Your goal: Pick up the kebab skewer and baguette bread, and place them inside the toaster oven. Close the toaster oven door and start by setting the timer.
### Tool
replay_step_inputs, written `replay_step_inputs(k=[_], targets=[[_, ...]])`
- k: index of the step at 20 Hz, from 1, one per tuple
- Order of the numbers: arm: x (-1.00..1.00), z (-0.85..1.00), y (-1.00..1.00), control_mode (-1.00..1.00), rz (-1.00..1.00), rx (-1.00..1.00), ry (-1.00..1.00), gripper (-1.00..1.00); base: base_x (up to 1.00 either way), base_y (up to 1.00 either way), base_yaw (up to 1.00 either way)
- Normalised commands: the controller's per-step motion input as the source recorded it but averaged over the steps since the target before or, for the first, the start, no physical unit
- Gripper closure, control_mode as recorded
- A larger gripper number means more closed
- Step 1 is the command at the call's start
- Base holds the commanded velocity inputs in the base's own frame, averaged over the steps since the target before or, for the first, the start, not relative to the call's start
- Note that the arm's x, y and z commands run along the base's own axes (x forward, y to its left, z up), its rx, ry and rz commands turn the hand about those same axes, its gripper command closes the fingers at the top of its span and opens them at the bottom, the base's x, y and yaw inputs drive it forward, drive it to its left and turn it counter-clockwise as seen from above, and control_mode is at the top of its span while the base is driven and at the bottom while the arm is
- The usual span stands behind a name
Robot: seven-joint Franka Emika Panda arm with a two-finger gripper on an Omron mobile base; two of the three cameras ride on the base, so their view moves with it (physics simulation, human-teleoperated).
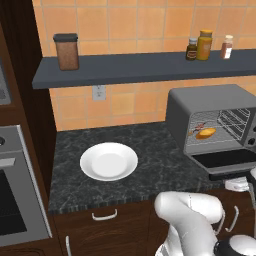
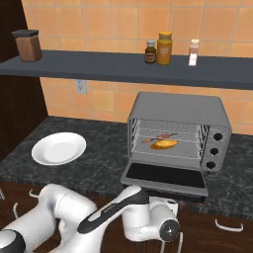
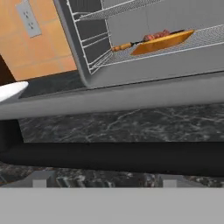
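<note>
The grey toaster oven (image 1: 210, 100) (image 2: 178, 106) stands on the right of the counter. Its door (image 2: 165, 175) (image 1: 225, 160) is folded down flat. On the wire rack inside lies the golden baguette bread (image 2: 164, 144) (image 3: 162, 41) (image 1: 205, 133). The kebab skewer (image 2: 158, 137) (image 3: 148, 37) rests just behind it. My gripper (image 3: 105, 183) is low in front of the counter edge, right under the door's black bar handle (image 3: 113, 157). Its fingertips (image 3: 39, 181) stand wide apart with nothing between them, open.
A white plate (image 1: 108, 161) (image 2: 58, 147) sits on the dark counter left of the toaster oven. A shelf (image 2: 123, 69) above carries jars and bottles. A built-in steel oven (image 1: 15, 200) is at the far left. Drawer fronts lie below the counter edge.
</note>
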Motion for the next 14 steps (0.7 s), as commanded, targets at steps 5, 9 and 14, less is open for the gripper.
replay_step_inputs(k=[5,9,14], targets=[[1.00,0.45,0.52,-1.00,-0.03,-0.09,0.09,-1.00,0.00,0.00,0.00],[1.00,0.69,0.45,-1.00,0.00,-0.07,0.38,-1.00,0.00,0.00,0.00],[1.00,0.49,0.47,-1.00,0.00,-0.11,0.31,-1.00,0.00,0.00,0.00]])
